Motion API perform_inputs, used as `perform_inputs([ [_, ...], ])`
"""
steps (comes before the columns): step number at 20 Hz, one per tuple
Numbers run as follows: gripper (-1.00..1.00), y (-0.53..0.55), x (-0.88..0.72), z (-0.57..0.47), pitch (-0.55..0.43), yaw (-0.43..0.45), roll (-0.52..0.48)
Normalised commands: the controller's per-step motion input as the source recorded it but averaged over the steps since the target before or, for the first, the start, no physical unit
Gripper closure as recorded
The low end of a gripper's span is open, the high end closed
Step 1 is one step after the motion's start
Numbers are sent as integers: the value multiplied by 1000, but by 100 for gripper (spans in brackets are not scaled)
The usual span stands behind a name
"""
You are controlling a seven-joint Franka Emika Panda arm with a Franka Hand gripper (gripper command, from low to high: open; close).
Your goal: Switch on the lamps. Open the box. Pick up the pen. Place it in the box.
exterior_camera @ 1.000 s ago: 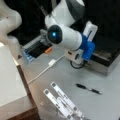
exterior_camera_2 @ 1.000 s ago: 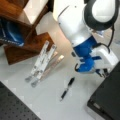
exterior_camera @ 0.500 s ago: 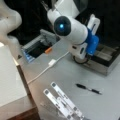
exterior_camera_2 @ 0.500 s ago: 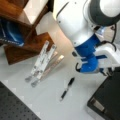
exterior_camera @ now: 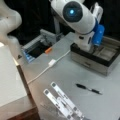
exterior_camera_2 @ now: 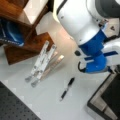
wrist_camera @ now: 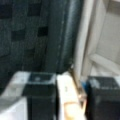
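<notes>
A white and blue robot arm (exterior_camera: 80, 20) reaches down over the box (exterior_camera: 96, 58), which lies open on the grey desk (exterior_camera: 62, 72), its grey compartments showing. The gripper (wrist_camera: 58, 97) sits at the box's edge; its jaws stand slightly parted, gripping the edge of its lid. The pen (exterior_camera: 88, 89) lies on the desk, apart from the box, near two white strips (exterior_camera: 62, 102).
</notes>
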Motion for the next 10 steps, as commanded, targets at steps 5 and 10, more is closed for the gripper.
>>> perform_inputs([
  [5,100,112,162,334,124,162,-176],
  [10,100,150,177,334,107,128,-186],
])
